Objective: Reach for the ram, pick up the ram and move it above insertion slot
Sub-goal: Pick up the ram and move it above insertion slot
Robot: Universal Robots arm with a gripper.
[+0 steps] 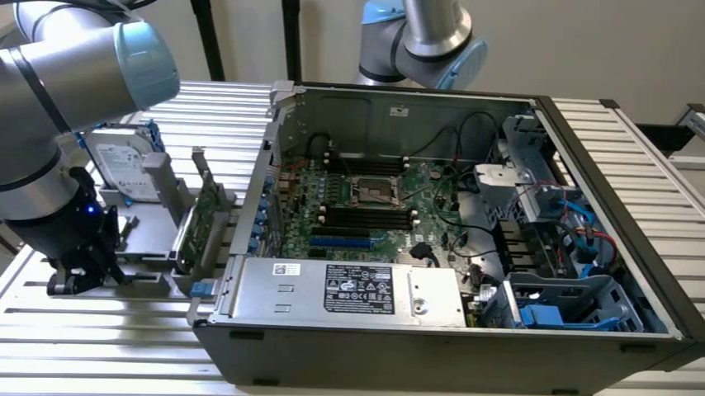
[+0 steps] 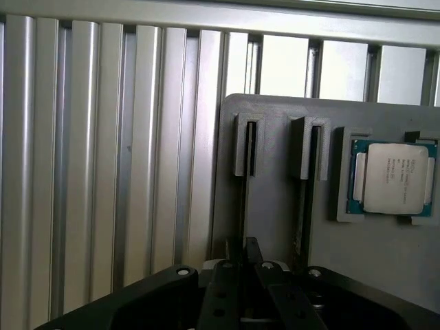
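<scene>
Where the ram [image 2: 244, 203] stands edge-on in one of two slotted guides [image 2: 240, 148] on the grey holder [image 2: 275, 199], my gripper [image 2: 246, 265] sits close over it; I cannot tell its grip. The holder's edge meets the slatted table [image 2: 103, 172]. One processor [image 2: 394, 177] lies beside the guides. The exterior view adds one open case [image 1: 441, 340], one hard drive [image 1: 119, 165], one expansion card [image 1: 198, 223].

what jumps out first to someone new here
The open computer case dominates the middle of the exterior view, its green motherboard bare. At that view's left, the gripper hangs low by a grey holder carrying a hard drive and an upright expansion card. In the wrist view a processor chip sits in a pocket of the holder.
</scene>
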